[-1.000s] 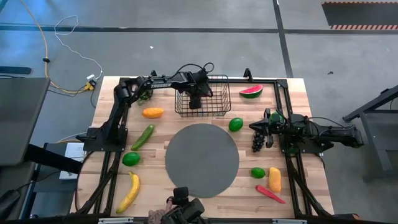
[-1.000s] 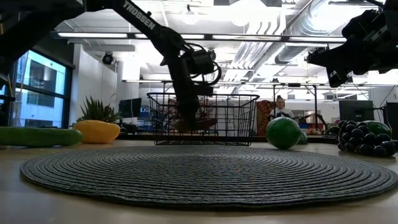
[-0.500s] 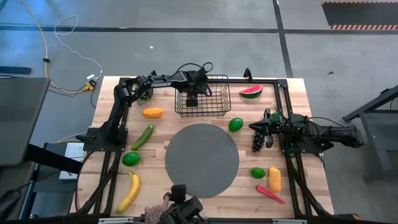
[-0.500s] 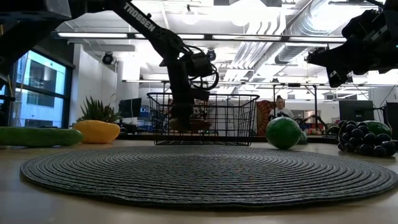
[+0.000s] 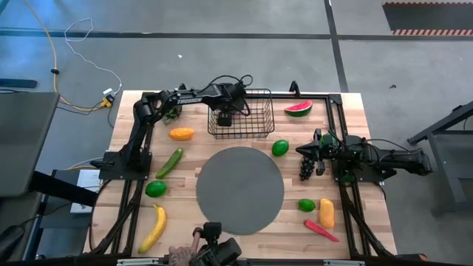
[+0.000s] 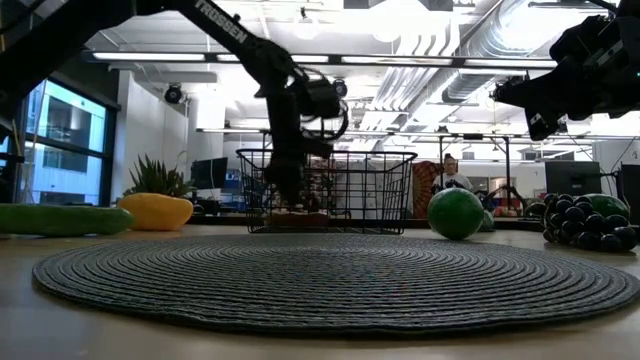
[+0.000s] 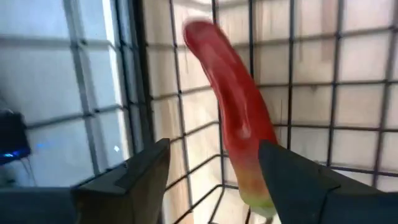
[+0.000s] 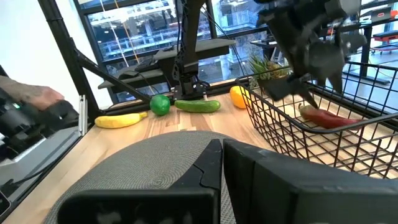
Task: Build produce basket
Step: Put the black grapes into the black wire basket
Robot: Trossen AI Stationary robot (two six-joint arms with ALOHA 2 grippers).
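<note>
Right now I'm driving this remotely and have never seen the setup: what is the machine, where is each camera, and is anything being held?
Two dark robot arms work at a wooden table. One picture looks straight down from above, one looks level across the tabletop, and one camera rides on each arm's wrist.

The left gripper is inside the black wire basket. Its fingers stand apart, and a red chilli lies on the basket floor between them, so it looks released rather than gripped. The right gripper waits shut at the table's right side, next to the dark grapes, holding nothing.

Still outside the basket: a banana, a cucumber, a watermelon slice, green limes, a second chilli and orange-yellow pieces. The round grey mat is bare.
</note>
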